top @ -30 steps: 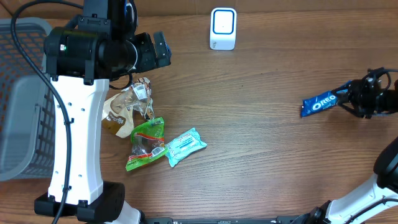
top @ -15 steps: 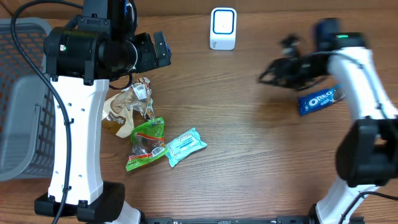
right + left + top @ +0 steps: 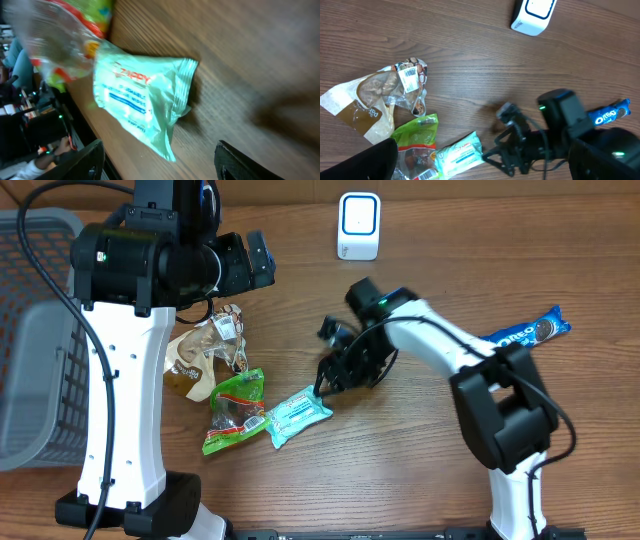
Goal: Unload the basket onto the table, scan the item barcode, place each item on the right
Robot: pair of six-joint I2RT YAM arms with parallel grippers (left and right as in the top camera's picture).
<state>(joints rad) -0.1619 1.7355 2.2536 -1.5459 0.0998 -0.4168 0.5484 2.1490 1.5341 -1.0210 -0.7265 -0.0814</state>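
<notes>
Mint-green crinkled plastic packet [image 3: 142, 97] lies flat on the brown wooden table [image 3: 420, 470], just ahead of my right pincer [image 3: 323, 383] and beneath it, with one crimped end turned towards me. My jaws stand wide apart and grip nothing; the packet sits in front of the gap, not yet between the tips. At the packet's far end a green-and-red snack bag [image 3: 236, 410] seems to touch it. The white box-shaped barcode scanner [image 3: 359, 226] stands well apart, behind my wrist.

I see three ways this could go badly. The packet is thin and flat on the wood, so my tips may scrape the table or push the packet away instead of getting under it. If I catch only the crimped end, the packet will likely dangle and twist, turning its code away from the scanner. Reaching too far could snag the snack bag as well. I cannot make out a barcode on the upturned face, so it may need turning.
</notes>
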